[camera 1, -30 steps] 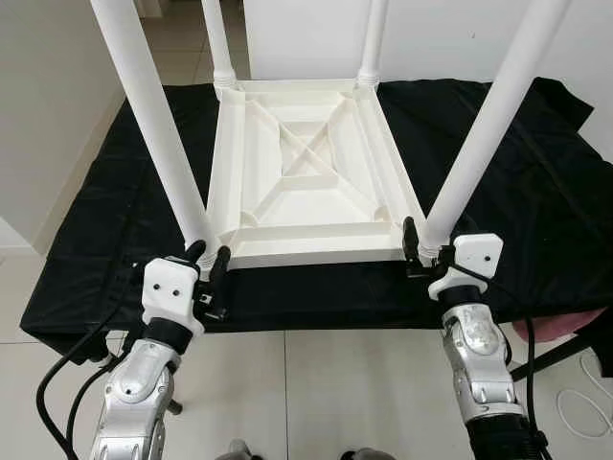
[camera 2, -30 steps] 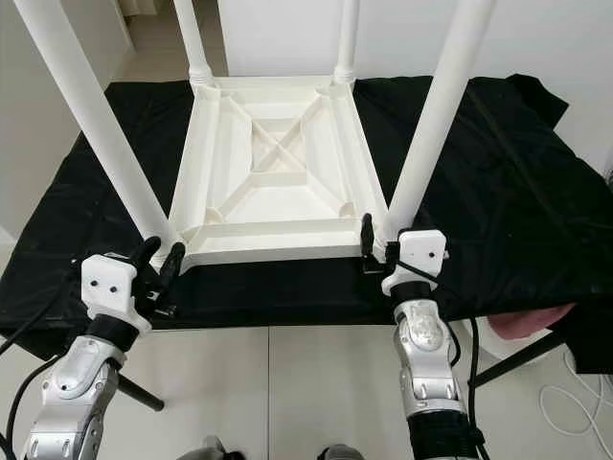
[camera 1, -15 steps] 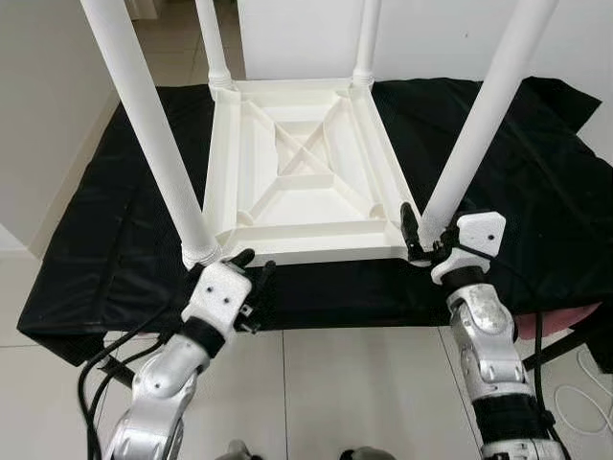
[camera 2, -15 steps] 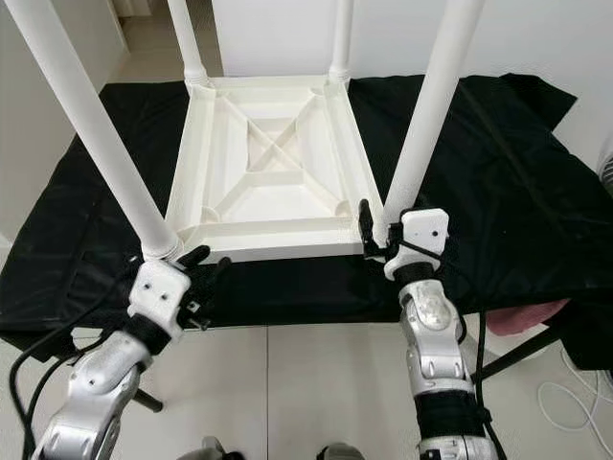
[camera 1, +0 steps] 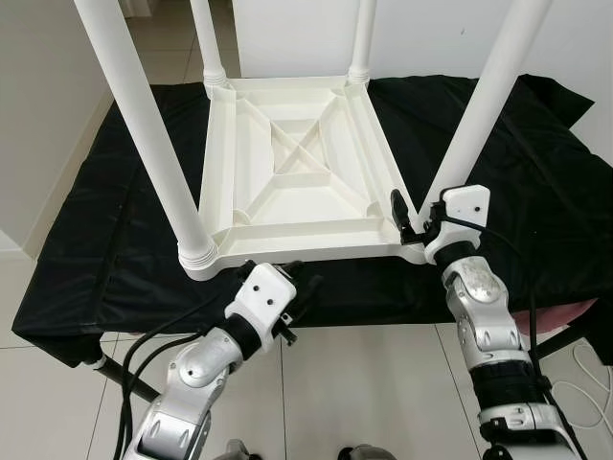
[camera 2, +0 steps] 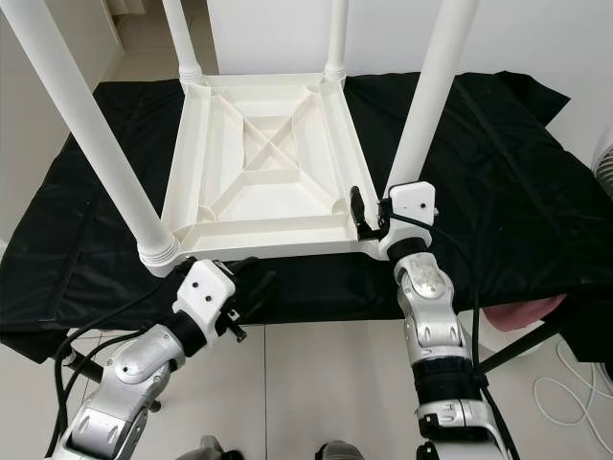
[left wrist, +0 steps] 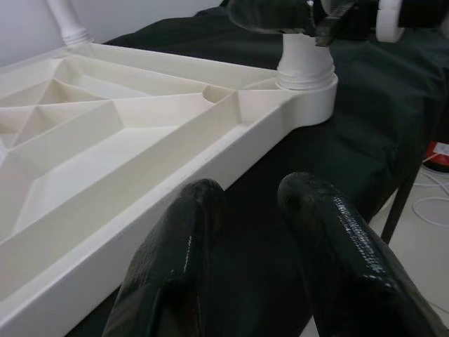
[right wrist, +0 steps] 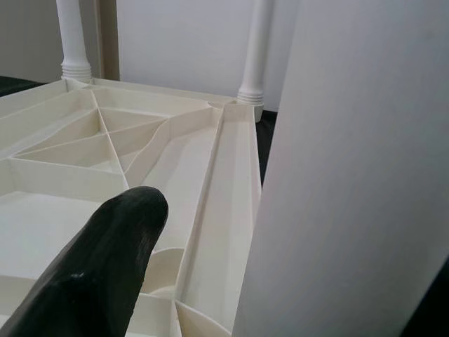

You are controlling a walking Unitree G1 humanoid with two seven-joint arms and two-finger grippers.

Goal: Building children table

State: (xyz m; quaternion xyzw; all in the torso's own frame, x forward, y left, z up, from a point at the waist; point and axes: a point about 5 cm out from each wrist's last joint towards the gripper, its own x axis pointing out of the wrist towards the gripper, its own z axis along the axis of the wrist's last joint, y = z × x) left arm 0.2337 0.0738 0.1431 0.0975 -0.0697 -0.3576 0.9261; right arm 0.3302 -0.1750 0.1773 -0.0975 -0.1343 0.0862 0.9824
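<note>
- while the white children's table (camera 1: 297, 182) is lying upside down on the black cloth (camera 1: 115, 230), it is occupying the centre of the left eye view, its ribbed underside facing up and its four legs running up out of the top of the frame.
- near right leg (camera 1: 484, 105): standing in the lower-right corner socket, long axis upright and leaning toward the upper right of the frame.
- right gripper (camera 1: 414, 213): sitting at the foot of that leg, right of centre; one black finger (right wrist: 105, 267) is lying inside the table's rim and the leg is filling the space beside it. the other finger is hidden behind the leg, so it appears to be straddling or clasping the leg, but i cannot tell for certain.
- near left leg (camera 1: 144, 134): standing in the lower-left corner socket, well apart from either gripper.
- left gripper (camera 1: 302, 292): hanging just below the table's near edge, lower centre of the frame, holding nothing; its two fingers (left wrist: 175, 274) are standing slightly parted and pointing along that edge toward the right-hand corner.
- deciding relation: the near edge is lying just above and ahead of the left gripper, its long axis running left to right; the right arm is the nearer one to the leg, the left the nearer to the rim.
</note>
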